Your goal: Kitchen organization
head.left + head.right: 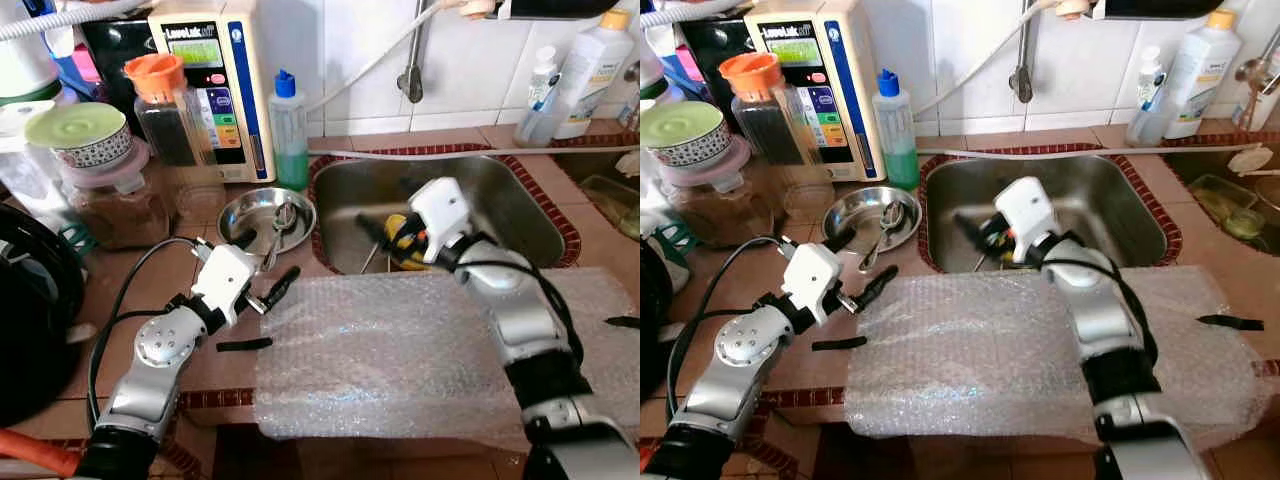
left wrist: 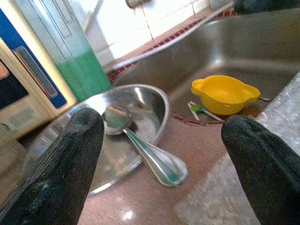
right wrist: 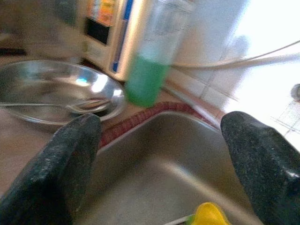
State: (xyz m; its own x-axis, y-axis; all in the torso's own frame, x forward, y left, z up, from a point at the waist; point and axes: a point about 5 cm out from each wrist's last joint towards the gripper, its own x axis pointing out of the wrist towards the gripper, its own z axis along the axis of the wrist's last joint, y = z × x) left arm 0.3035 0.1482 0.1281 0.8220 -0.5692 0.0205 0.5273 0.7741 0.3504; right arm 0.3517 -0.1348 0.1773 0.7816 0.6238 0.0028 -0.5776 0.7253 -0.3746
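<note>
Nearest, across the counter's front edge, a sheet of bubble wrap (image 1: 400, 350) is spread. Just left of it, the left gripper (image 1: 262, 275) is held wide apart and empty, near a steel bowl (image 1: 246, 210) with a spoon (image 2: 140, 150) resting in it. Farther right, the right gripper (image 1: 980, 232) is spread wide and empty over the sink (image 1: 510, 195), where a yellow bowl (image 2: 224, 93) lies. Beyond the steel bowl, a bottle of green liquid (image 1: 289, 132) stands.

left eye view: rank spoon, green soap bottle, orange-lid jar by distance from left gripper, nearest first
From the left gripper:
1. Spoon, in the steel dish just beyond the fingers.
2. Green soap bottle, behind the dish at the sink's edge.
3. Orange-lid jar, farther back toward the robot's left.
</note>
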